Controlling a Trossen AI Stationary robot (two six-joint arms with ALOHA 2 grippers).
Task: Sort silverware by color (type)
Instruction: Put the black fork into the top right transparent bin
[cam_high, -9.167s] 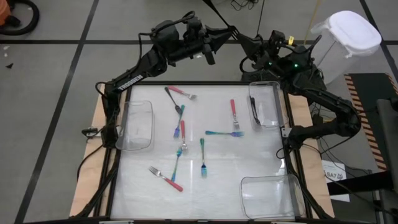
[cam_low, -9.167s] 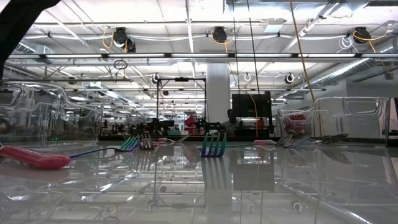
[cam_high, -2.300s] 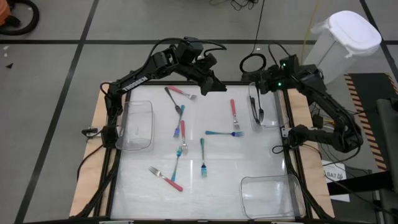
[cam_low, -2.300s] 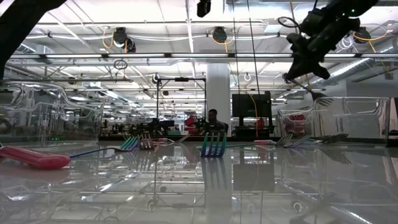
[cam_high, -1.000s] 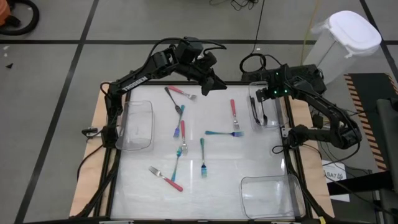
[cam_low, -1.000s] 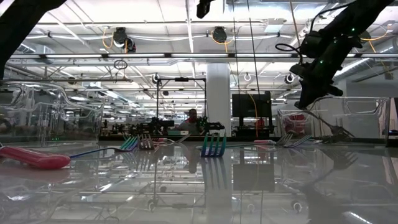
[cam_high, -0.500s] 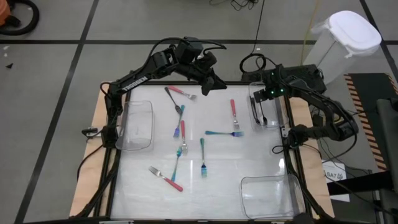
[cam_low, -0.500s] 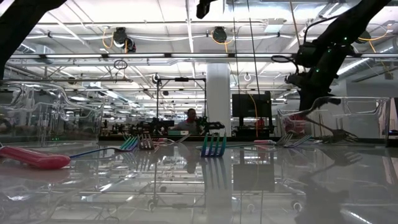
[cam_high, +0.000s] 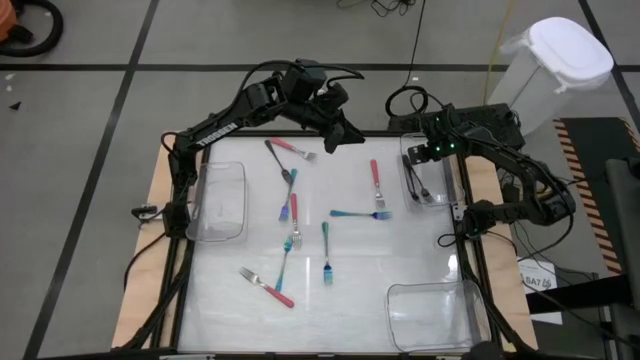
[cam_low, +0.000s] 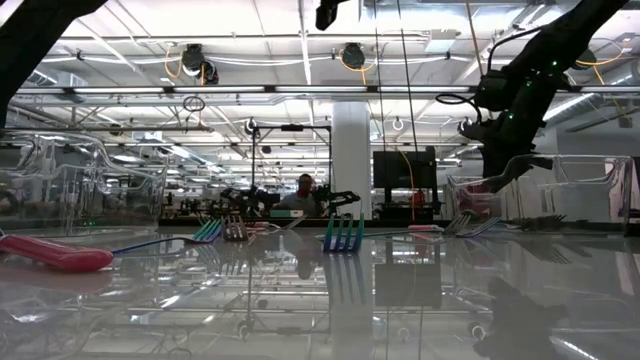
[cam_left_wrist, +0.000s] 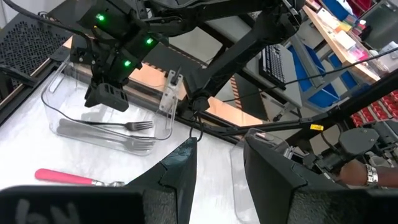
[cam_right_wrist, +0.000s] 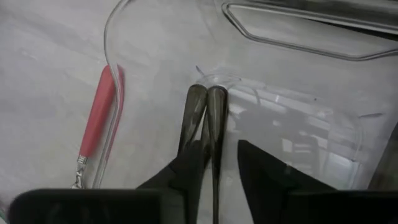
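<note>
Several forks lie flat on the white table: pink-handled ones, teal ones, and a black one. Two black forks lie side by side on the floor of the clear far-right bin. My right gripper hovers open just above them, inside the bin. At the table's far edge, my left gripper hangs open and holds nothing.
A clear bin stands at the table's left edge and another at the near right corner. A white lidded container stands off the table, far right. Bare table shows between the forks and along the near edge.
My right gripper has come down into the far-right bin. The black fork that hung slanting below it has dropped away and now lies flat in the bin beside the other black fork. The left arm has moved lower.
</note>
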